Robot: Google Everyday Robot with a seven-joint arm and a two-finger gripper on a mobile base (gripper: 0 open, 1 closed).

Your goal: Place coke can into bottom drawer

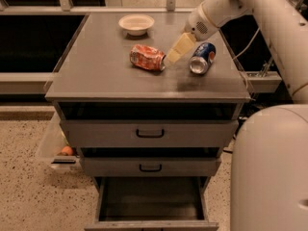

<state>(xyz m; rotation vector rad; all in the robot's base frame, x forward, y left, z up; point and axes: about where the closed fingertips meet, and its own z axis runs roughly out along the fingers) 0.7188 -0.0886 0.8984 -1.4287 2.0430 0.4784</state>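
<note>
Camera view shows my gripper (170, 58) right beside the coke can (147, 57), which lies on the cabinet top (96, 81); apart or together, I cannot tell. Bottom drawer (151, 224) stands open.

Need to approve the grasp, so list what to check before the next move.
1. Bottom drawer open: ok.
2. Coke can reachable, lying on its side on the cabinet top: ok.
3. Gripper at the coke can's right end: ok.
4. Coke can gripped: no.
5. Blue can apart from the coke can, to the gripper's other side: ok.
6. Bowl well behind both: ok.
</note>
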